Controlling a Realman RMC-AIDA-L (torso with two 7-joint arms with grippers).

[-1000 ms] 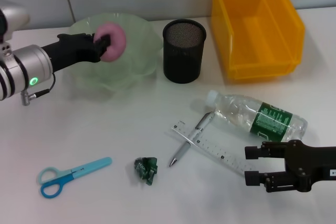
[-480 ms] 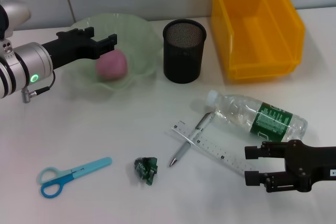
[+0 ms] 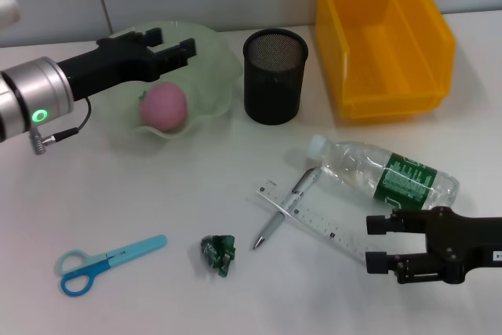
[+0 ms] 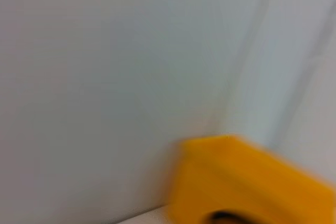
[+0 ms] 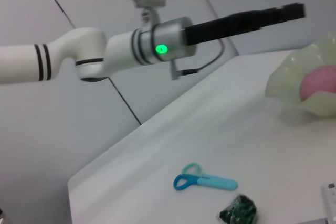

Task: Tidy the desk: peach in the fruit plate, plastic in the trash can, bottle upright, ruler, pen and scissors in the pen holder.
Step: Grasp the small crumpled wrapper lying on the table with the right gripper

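The pink peach point(image 3: 164, 107) lies in the pale green fruit plate point(image 3: 216, 60) at the back left. My left gripper point(image 3: 171, 43) is open and empty, raised above the plate. The black mesh pen holder point(image 3: 274, 76) stands beside the plate. The clear bottle point(image 3: 384, 172) lies on its side. The pen point(image 3: 285, 209) lies across the ruler point(image 3: 318, 221). The green crumpled plastic point(image 3: 218, 253) and blue scissors point(image 3: 106, 263) lie near the front. My right gripper point(image 3: 376, 243) is open and low at the front right, near the ruler's end.
A yellow bin point(image 3: 382, 35) stands at the back right. The right wrist view shows the scissors point(image 5: 203, 181), the plastic point(image 5: 238, 211), the plate with the peach point(image 5: 320, 85) and my left arm point(image 5: 157, 48) above the table.
My left gripper let go of the peach, which now lies in the plate. The open gripper then rose and moved back. The right arm stayed still.
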